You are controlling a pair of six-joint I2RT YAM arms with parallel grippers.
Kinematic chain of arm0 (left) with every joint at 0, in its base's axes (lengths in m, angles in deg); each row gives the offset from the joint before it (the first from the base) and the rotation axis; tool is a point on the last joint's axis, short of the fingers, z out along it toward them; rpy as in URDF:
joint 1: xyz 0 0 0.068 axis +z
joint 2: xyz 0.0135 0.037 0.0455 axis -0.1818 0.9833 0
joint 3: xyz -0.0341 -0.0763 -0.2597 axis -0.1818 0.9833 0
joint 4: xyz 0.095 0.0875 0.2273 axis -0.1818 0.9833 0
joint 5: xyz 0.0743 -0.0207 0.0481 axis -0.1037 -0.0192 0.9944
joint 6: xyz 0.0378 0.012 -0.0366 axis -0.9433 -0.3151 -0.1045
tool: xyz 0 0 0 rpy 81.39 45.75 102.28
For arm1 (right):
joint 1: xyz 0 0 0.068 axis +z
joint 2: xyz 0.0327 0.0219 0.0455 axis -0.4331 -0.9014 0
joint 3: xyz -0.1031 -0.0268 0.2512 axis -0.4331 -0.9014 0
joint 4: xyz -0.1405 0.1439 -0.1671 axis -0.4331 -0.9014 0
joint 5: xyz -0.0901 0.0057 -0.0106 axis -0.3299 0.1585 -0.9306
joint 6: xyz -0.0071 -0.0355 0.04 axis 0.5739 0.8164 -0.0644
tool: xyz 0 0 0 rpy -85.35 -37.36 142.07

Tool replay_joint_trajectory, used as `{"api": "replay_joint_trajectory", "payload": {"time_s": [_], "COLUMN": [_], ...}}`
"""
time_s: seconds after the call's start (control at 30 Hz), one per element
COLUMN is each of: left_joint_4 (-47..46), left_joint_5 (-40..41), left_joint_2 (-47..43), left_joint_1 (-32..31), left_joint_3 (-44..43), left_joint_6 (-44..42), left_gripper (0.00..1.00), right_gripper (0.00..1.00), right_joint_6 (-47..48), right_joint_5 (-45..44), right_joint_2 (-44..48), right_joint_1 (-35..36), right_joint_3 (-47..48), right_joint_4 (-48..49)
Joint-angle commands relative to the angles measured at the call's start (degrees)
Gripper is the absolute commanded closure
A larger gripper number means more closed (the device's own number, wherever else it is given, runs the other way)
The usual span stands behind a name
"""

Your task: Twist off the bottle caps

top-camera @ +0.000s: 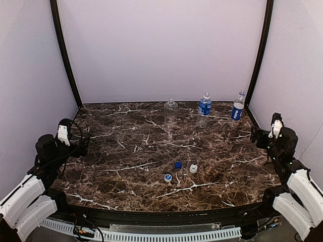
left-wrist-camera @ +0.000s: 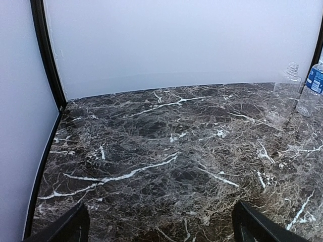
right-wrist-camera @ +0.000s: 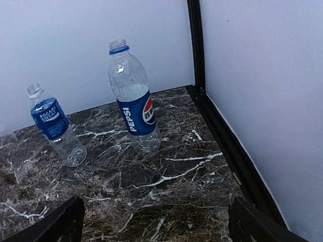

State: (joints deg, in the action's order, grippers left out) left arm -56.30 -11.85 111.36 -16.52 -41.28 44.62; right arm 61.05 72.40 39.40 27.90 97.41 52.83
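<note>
We see three small clear plastic bottles upright along the upper edge of the dark marbled table (top-camera: 116, 151): the rounder unlabelled bottle (top-camera: 171, 111) at centre, the blue-labelled Pocari Sweat bottle (top-camera: 204, 110) right of it, and the blue-labelled Pepsi bottle (top-camera: 237, 106) furthest right; both labelled necks are bare; lower centre, well apart from them, lie the dark blue cap (top-camera: 177, 165), the white cap (top-camera: 193, 169) and the pale blue-and-white cap (top-camera: 168, 177); the left gripper (left-wrist-camera: 161, 205) and the right gripper (right-wrist-camera: 156, 199) are released, grasping nothing.
</note>
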Motion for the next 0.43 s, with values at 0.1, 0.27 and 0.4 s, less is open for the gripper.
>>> {"api": "replay_joint_trajectory", "payload": {"time_s": [0.1,0.27,0.4], "left_joint_4": [-0.39,-0.06,-0.26], "left_joint_5": [2.79,1.59,-0.16], "left_joint_2": [-0.93,-1.25,-1.41], "left_joint_1": [3.34,6.57,8.10], "left_joint_3": [1.35,1.56,1.93], "left_joint_6": [4.32,4.61,3.66], "left_gripper": [0.01,0.01,0.01], "right_gripper": [0.02,0.02,0.01], "right_joint_6": [-10.73,-13.62,-13.01], "right_joint_5": [-11.90,-13.80,-12.74], "right_joint_2": [11.62,15.67,18.35], "right_joint_1": [-0.04,-0.07,-0.04], "right_joint_3": [-6.11,-9.28,-9.71], "right_joint_4": [-0.21,-2.09,-3.16]}}
